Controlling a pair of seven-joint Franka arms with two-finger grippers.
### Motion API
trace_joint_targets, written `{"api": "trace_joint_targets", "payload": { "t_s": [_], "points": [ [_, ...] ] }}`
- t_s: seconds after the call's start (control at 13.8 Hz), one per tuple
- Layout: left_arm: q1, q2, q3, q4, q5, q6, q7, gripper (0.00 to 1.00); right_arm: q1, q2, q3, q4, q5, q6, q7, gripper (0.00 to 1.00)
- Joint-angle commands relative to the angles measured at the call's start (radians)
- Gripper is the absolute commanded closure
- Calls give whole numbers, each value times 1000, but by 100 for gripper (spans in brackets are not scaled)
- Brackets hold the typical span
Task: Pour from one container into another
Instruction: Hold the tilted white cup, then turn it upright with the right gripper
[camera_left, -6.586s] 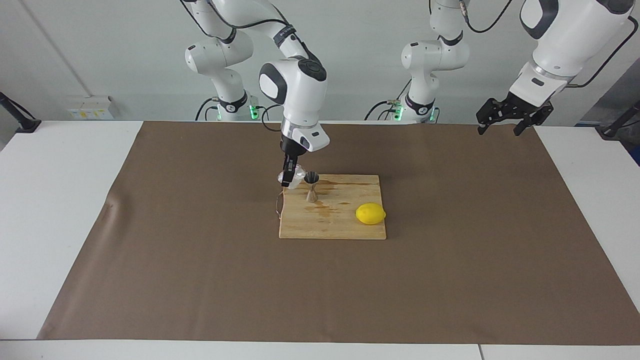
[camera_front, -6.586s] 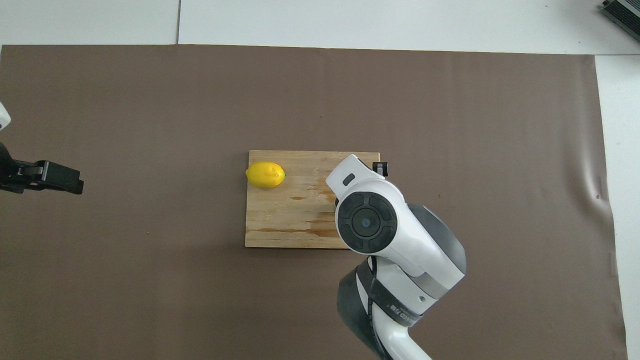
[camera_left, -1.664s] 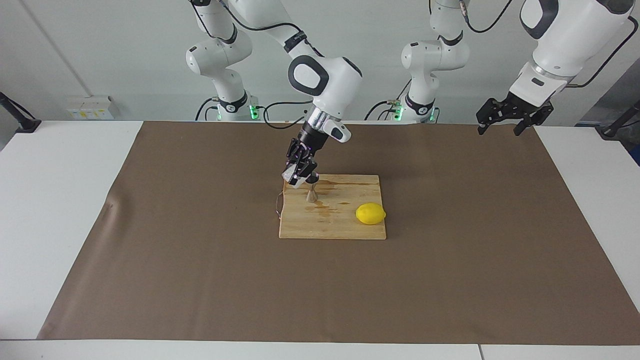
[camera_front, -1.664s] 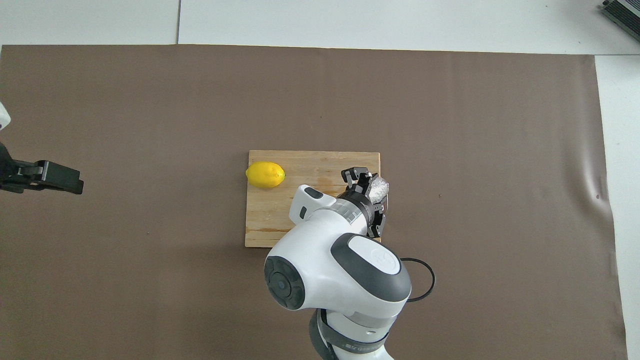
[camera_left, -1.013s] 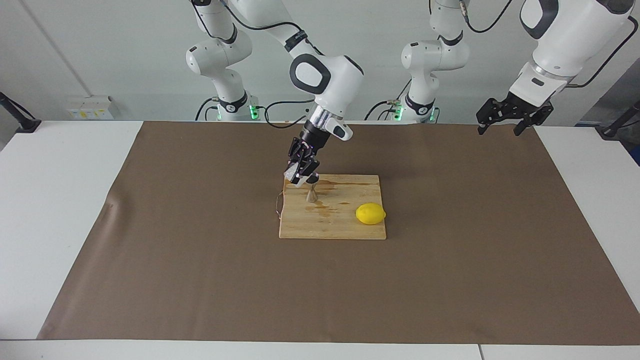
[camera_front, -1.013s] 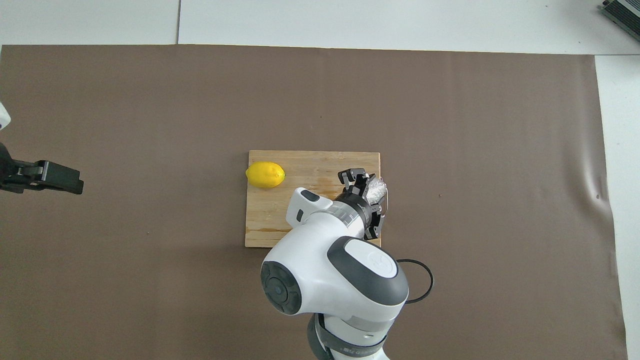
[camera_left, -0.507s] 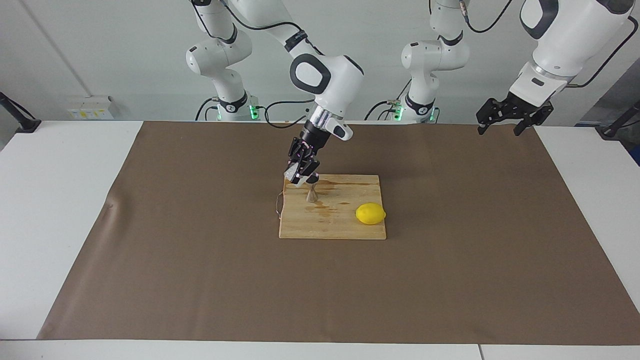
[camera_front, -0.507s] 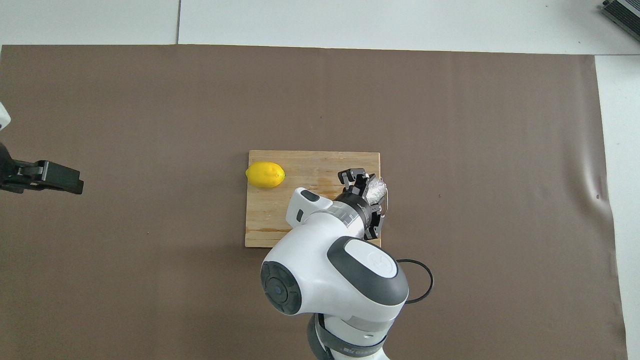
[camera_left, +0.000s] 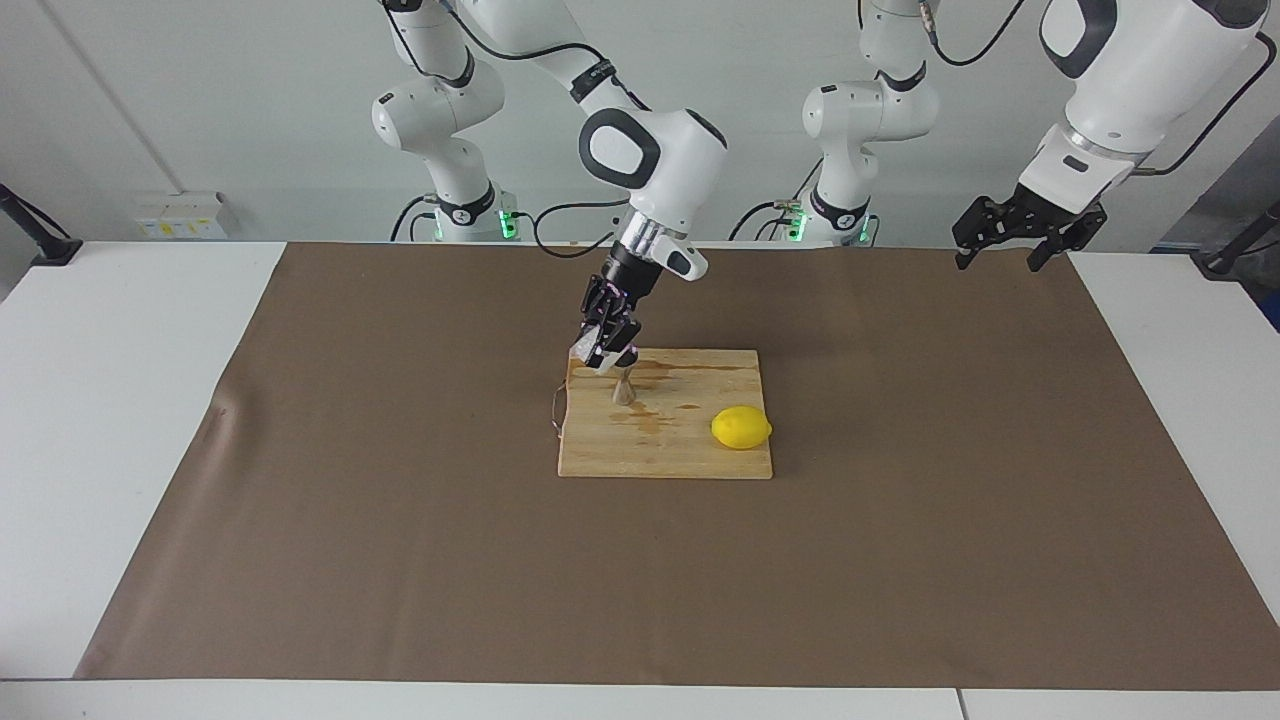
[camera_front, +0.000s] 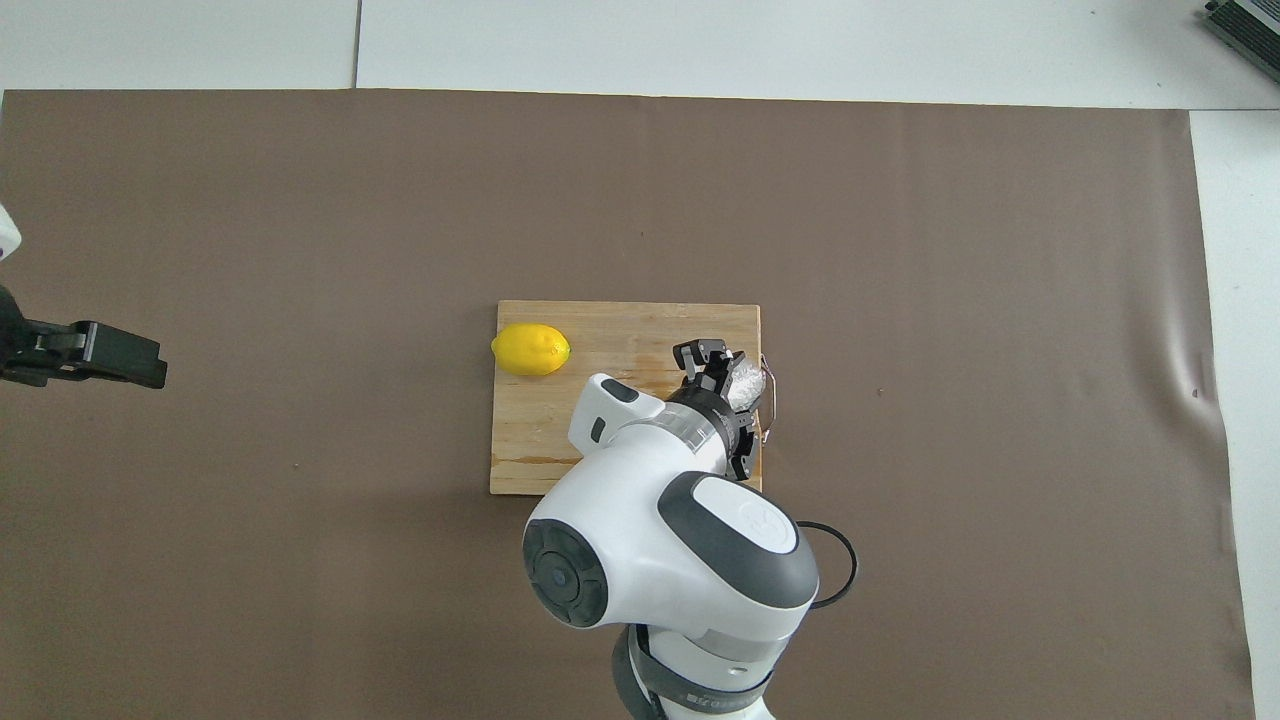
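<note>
Two arms: right gripper (camera_left: 601, 358) slanted down, pinching the tilted glass cup (camera_left: 587, 354) over the jigger (camera_left: 623, 387) at the cutting board (camera_left: 690, 455)'s corner toward the right arm's end; lemon (camera_left: 741, 427) well apart; left gripper (camera_left: 1012, 246) waiting, spread, above the brown mat (camera_left: 950, 480)'s edge

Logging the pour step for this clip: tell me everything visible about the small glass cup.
The glass cup is small, short and clear, with a textured wall that looks whitish. It is off the board, held in the right pincer, which is shut on it and tips it toward the metal jigger standing on the wooden cutting board. The cup hangs over the board's corner toward the right arm's end, right beside the jigger's top. Any contents or stream cannot be made out.
</note>
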Motion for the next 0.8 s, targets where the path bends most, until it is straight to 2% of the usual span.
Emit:
{"api": "trace_joint_targets", "payload": {
  "t_s": [0.0,0.29,0.72],
  "points": [
    [8,-16,-3,-6,6,-13,8,0,-17,-1,7,-1,37,16,21,100],
    [8,-16,-3,-6,6,-13,8,0,-36,-2,7,-1,49,17,14,100],
    [8,-16,-3,-6,6,-13,8,0,-83,-15,7,-1,152,43,-5,100]
  ]
}}
